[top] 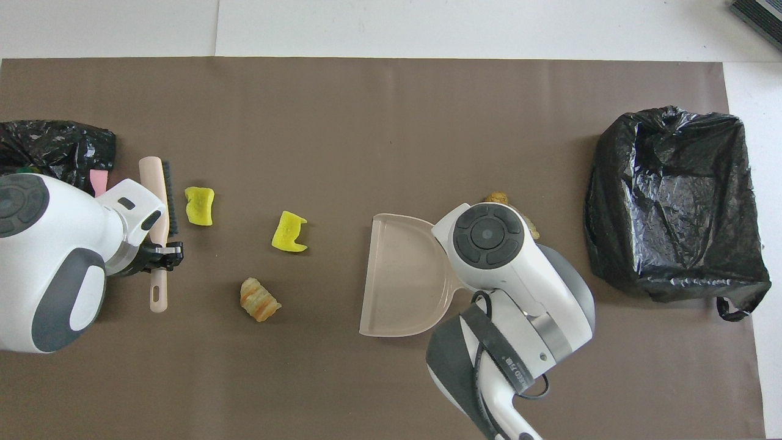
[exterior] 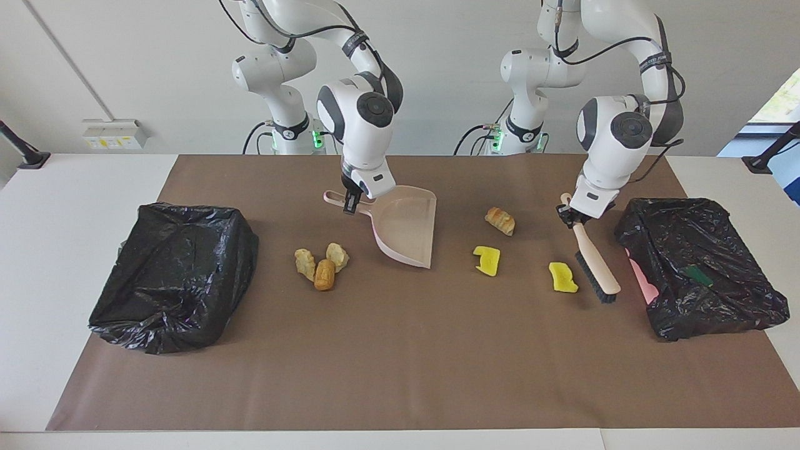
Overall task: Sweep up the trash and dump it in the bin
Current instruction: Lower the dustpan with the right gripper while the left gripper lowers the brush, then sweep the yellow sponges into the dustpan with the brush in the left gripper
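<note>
My right gripper (exterior: 351, 203) is shut on the handle of the pale pink dustpan (exterior: 406, 225), which is held above the brown mat with its mouth toward the left arm's end; the pan also shows in the overhead view (top: 403, 275). My left gripper (exterior: 570, 215) (top: 160, 255) is shut on the handle of the beige brush (exterior: 600, 269) (top: 153, 177), bristles down. Two yellow scraps (exterior: 487, 260) (exterior: 562, 277) and one tan chunk (exterior: 500, 220) lie between pan and brush. Three tan chunks (exterior: 322, 265) sit clustered beside the pan toward the right arm's end, mostly hidden under my right arm in the overhead view.
A black-bagged bin (exterior: 175, 275) (top: 675, 201) stands at the right arm's end of the mat. A second black-bagged bin (exterior: 700, 262) (top: 58, 150) stands at the left arm's end, close beside the brush, with a green thing in it.
</note>
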Controlling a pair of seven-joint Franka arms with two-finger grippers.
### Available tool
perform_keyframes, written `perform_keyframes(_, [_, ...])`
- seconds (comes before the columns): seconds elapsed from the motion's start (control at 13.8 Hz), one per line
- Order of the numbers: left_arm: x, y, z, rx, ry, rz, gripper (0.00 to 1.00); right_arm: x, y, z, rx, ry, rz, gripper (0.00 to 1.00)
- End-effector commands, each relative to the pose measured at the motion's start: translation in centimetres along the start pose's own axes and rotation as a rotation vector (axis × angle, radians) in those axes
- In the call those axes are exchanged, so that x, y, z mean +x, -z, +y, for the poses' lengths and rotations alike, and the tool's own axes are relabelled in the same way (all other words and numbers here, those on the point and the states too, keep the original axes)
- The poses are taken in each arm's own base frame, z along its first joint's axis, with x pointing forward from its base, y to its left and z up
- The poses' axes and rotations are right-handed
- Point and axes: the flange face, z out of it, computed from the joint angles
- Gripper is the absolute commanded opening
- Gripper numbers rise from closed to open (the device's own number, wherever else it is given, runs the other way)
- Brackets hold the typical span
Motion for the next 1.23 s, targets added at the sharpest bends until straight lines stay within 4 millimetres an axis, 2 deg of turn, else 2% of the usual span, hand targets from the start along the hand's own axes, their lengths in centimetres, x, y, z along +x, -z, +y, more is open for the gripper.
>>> perform_keyframes(0.0, [0.0, 0.8, 1.2, 0.023, -0.093, 0.000, 0.00, 0.4, 0.8, 0.0, -0.032, -0.020, -0.005, 0.00])
perform_keyframes(0.36, [-2.3, 1.2, 8.7, 0.013, -0.312, -0.010, 0.00, 0.5, 0.8, 0.0, -0.032, -0.042, -0.004, 0.00])
perform_keyframes(0.51, [-4.9, 1.5, 12.5, -0.079, -0.400, -0.028, 0.00, 0.6, 0.9, 0.0, -0.032, -0.049, 0.002, 0.00])
perform_keyframes(0.87, [-10.0, 2.8, 21.0, -0.138, -0.541, -0.066, 0.00, 0.7, 0.8, 0.0, -0.029, -0.063, 0.009, 0.00])
perform_keyframes(1.16, [-11.9, 4.5, 25.6, -0.272, -0.575, -0.073, 0.00, 0.7, 1.0, 0.2, -0.029, -0.065, 0.010, 0.00])
